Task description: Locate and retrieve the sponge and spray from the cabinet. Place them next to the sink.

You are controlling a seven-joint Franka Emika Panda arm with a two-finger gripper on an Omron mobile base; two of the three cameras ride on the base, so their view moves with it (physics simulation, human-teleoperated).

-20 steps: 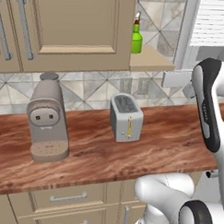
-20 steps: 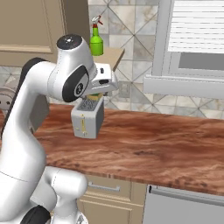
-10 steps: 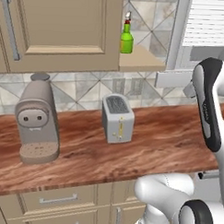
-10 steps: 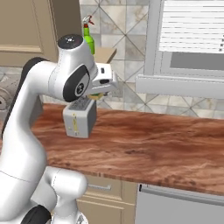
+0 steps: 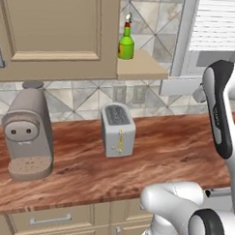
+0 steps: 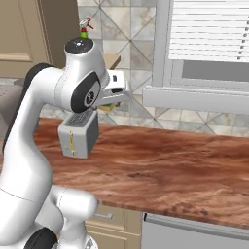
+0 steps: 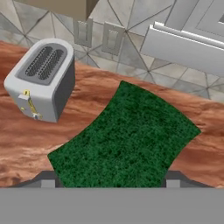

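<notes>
The sponge (image 7: 127, 135) shows its dark green top in the hand view, bowed between my fingertips (image 7: 48, 178). My gripper (image 7: 110, 180) is shut on it, held above the wooden counter. In the right base view the gripper (image 6: 111, 101) hangs above and just right of the toaster. The spray (image 5: 125, 41), a green bottle with a red-and-white nozzle, stands upright on the tan side shelf (image 5: 143, 68) of the cabinet (image 5: 55, 34), whose door is closed. Its nozzle (image 6: 85, 25) peeks over my arm. The sink is out of view.
A grey toaster (image 5: 118, 130) and a coffee machine (image 5: 28, 130) stand on the brown counter (image 5: 176, 141). A window with blinds (image 6: 209, 34) and its sill (image 6: 194, 99) lie to the right. Drawers (image 5: 47, 219) sit below the counter.
The whole scene has slid left in both base views, so the base has driven to the right. The sponge stays in my gripper.
</notes>
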